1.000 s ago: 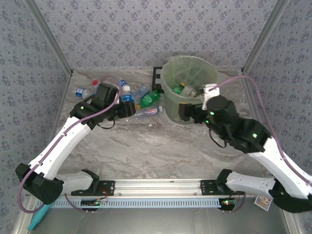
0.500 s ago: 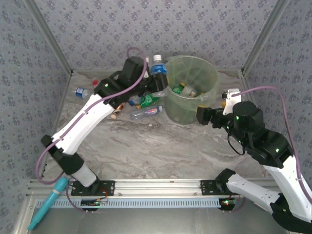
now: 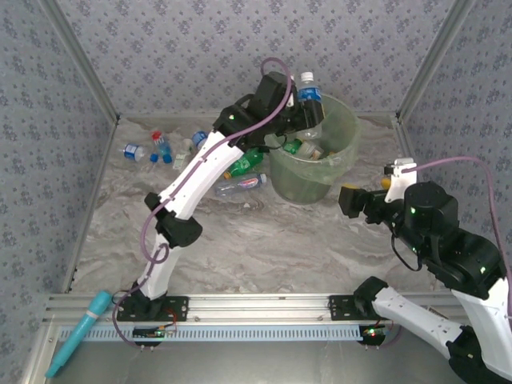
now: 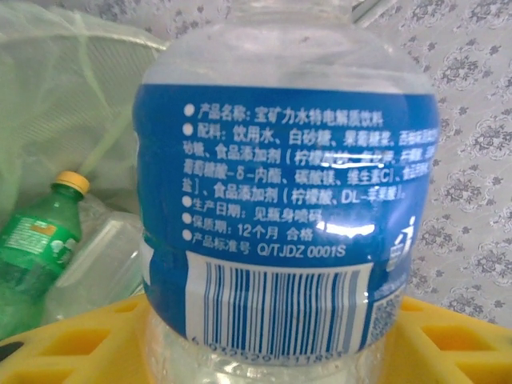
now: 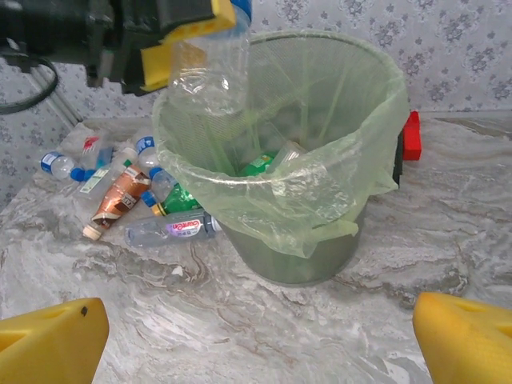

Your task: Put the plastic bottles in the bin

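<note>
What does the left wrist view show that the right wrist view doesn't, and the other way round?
Left wrist: the print and barcode on the blue label of the held bottle. Right wrist: loose bottles on the table beside the bin, and the open right pincer. Both: the held bottle, the lined bin, and a green bottle inside it.
</note>
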